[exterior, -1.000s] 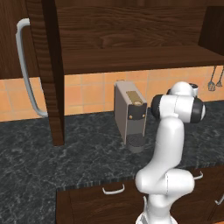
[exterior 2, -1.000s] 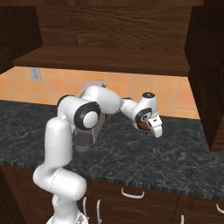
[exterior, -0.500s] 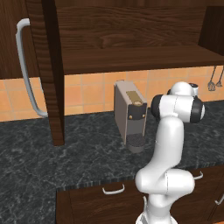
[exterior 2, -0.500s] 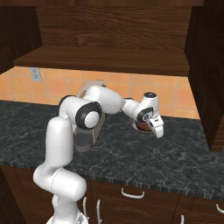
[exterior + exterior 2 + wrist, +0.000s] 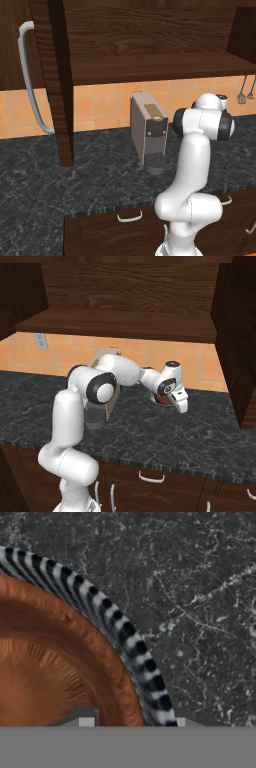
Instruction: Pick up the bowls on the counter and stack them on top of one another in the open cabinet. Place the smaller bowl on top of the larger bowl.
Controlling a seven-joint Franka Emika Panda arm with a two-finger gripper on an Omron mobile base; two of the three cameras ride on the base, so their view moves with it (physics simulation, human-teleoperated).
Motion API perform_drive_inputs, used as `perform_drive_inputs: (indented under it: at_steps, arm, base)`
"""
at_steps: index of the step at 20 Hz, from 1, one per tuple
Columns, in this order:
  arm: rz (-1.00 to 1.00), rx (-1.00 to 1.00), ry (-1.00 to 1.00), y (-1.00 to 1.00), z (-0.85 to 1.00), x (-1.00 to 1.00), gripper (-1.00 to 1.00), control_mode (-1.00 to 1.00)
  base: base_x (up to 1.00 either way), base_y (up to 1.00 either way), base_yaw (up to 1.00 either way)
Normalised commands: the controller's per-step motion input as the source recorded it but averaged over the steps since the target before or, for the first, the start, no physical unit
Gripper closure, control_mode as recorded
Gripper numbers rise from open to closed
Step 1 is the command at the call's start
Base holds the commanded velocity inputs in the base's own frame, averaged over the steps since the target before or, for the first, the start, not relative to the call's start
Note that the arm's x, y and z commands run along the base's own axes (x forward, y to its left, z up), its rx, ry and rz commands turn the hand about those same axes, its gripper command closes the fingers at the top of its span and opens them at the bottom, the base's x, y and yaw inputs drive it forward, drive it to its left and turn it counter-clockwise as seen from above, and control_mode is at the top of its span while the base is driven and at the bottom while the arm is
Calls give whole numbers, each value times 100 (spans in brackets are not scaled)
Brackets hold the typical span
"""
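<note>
A round bowl [image 5: 50,662] with a reddish-brown inside and a dark ribbed outside sits on the dark marbled counter [image 5: 200,587]. My gripper [image 5: 133,722] is right over its rim, one fingertip [image 5: 86,722] inside the bowl and the other outside. The jaws are partly closed, with a gap still showing on the inner side. In the right base view the gripper [image 5: 179,404] hangs low over the bowl [image 5: 160,400], which peeks out behind the hand. The open cabinet [image 5: 150,70] has a bare shelf [image 5: 115,323] above the counter.
A grey coffee machine [image 5: 149,130] stands on the counter [image 5: 75,185] just left of my arm. The cabinet door with its curved grey handle [image 5: 27,85] juts out at the left. Utensils [image 5: 245,92] hang on the tiled wall. Drawers [image 5: 150,478] run below the front edge.
The hand has shifted slightly to the right and its fingers have drawn closer together. The bowl and the base have not moved.
</note>
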Motion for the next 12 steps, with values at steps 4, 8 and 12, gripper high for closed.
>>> perform_drive_inputs:
  at_steps: [4, 8, 12]
  arm:
    - [0, 0, -2, -9, 11, -38, 100, -100]
    - [0, 6, -15, -27, 33, -91, 100, -100]
    - [0, 6, -23, -3, 58, -93, 100, -100]
  base:
    - [0, 0, 0]
    - [0, 0, 0]
    - [0, 0, 0]
